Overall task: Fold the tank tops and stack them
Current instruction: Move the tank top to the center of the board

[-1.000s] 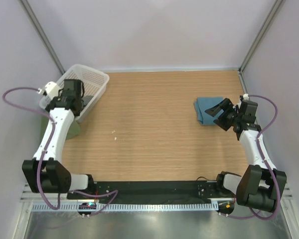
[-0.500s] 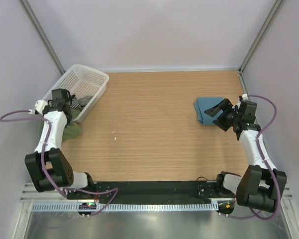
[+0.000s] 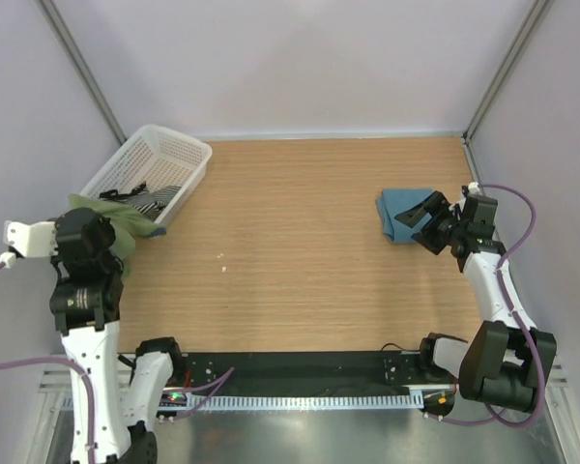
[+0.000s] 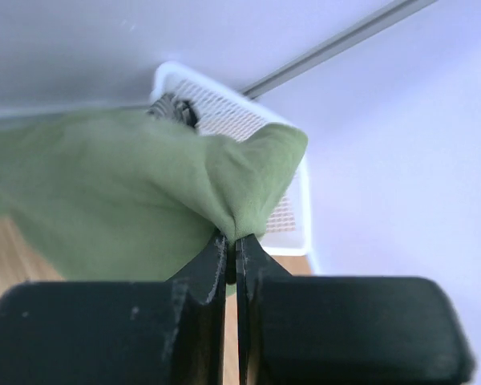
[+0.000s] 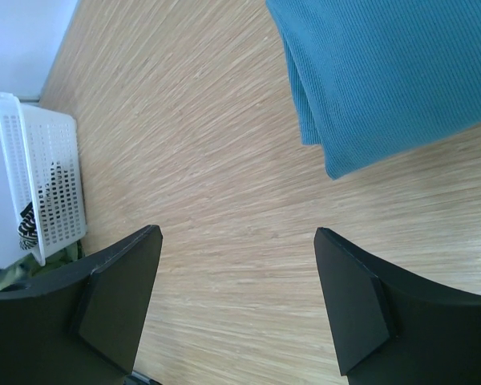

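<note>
Evidently limp and light, the green top (image 4: pixel 120 192) sags beside the basket (image 3: pixel 195 164) from the left gripper (image 4: pixel 231 245), which pinches a bunched fold; a hem corner would spread it better, while the right gripper (image 5: pixel 236 237) gapes by the folded teal top (image 5: pixel 393 72).

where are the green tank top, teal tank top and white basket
green tank top (image 4: pixel 128 184), left wrist view, middle of bunched cloth
teal tank top (image 5: pixel 385 72), right wrist view, folded upper face
white basket (image 3: pixel 191 177), top view, right wall
</note>
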`<state>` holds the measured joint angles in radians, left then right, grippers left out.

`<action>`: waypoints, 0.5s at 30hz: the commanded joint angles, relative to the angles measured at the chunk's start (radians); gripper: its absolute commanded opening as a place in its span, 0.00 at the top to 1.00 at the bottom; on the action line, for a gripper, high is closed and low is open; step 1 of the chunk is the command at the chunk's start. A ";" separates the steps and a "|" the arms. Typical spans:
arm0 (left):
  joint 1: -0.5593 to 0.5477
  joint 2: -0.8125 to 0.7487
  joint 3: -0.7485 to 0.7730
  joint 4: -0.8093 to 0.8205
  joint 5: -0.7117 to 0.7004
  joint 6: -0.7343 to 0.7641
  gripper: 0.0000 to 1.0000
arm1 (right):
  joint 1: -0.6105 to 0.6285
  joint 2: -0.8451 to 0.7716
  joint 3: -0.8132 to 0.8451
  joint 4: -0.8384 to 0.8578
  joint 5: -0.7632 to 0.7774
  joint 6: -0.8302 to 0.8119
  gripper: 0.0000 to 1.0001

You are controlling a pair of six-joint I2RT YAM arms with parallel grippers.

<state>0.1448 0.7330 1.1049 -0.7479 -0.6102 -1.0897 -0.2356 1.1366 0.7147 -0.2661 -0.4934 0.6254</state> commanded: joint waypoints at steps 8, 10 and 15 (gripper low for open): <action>-0.004 0.111 0.499 0.143 0.451 0.088 1.00 | 0.021 -0.026 0.051 0.025 -0.002 -0.003 0.17; -0.004 0.167 0.579 0.168 0.550 0.053 1.00 | 0.024 -0.024 0.057 0.025 -0.001 0.003 0.17; -0.048 0.298 0.667 0.202 0.758 0.019 1.00 | 0.035 -0.021 0.077 0.027 0.013 0.022 0.18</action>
<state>0.1314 0.9398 1.7439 -0.6205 -0.0498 -1.0481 -0.2108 1.1366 0.7376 -0.2661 -0.4915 0.6323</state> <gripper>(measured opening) 0.020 0.827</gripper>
